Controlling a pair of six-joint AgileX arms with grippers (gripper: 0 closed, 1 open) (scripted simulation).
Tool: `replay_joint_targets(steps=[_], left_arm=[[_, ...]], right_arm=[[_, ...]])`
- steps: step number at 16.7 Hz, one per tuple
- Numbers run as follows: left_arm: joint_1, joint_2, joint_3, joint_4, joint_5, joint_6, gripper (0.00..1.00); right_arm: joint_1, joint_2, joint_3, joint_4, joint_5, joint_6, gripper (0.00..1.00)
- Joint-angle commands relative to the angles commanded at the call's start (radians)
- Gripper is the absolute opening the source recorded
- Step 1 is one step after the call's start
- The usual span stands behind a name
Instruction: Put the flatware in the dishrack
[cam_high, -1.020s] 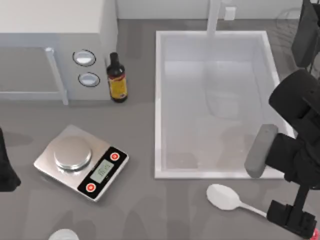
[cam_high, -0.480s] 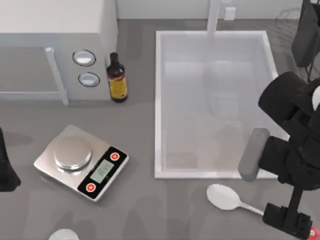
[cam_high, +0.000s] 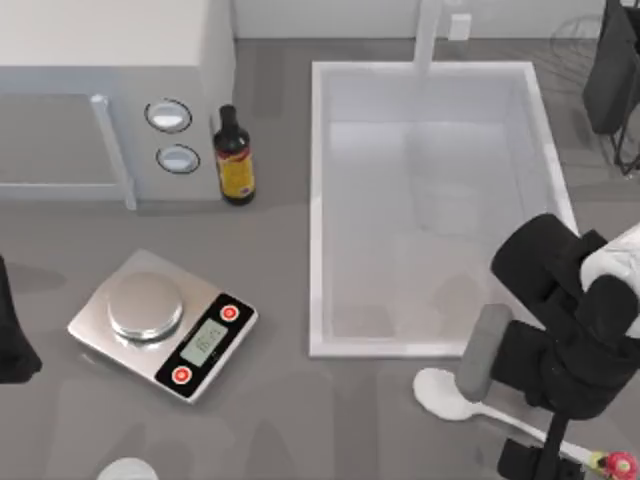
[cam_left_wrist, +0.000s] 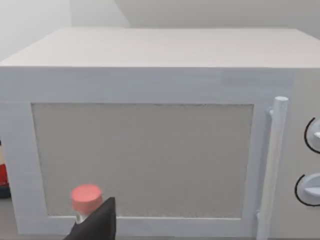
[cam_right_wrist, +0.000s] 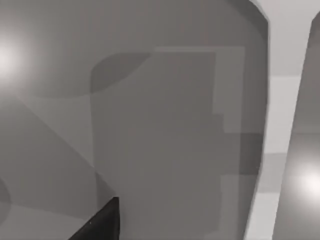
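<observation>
The flatware, a white spoon, lies on the grey counter in front of the sink, its thin handle running right to a pink-red knob. My right gripper hangs low over the middle of the handle, and the right arm covers part of the handle. I cannot see whether it touches the spoon. Thin wires of the dishrack show at the far right corner. My left arm is parked at the left edge.
The white sink fills the middle right, with a faucet behind it. On the left are a microwave, a dark bottle and a kitchen scale. A small white round thing sits at the front edge.
My right arm has swung left and toward the front edge, coming lower over the spoon. The gripper slid left along the handle, and the pink-red knob is now more fully in view.
</observation>
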Motion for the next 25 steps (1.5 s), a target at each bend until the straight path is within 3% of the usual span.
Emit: replay_joint_targets(steps=[7, 20, 25], left_arm=[[0.0, 0.0, 0.0, 0.0, 0.0, 0.0, 1.0], [0.0, 0.0, 0.0, 0.0, 0.0, 0.0, 1.0], [0.0, 0.0, 0.0, 0.0, 0.0, 0.0, 1.0]], right_arm=[[0.001, 0.036, -0.04, 0.065, 0.0, 0.001, 1.0], [0.001, 0.036, -0.04, 0.065, 0.0, 0.001, 0.02], [0.001, 0.036, -0.04, 0.065, 0.0, 0.001, 0.0]])
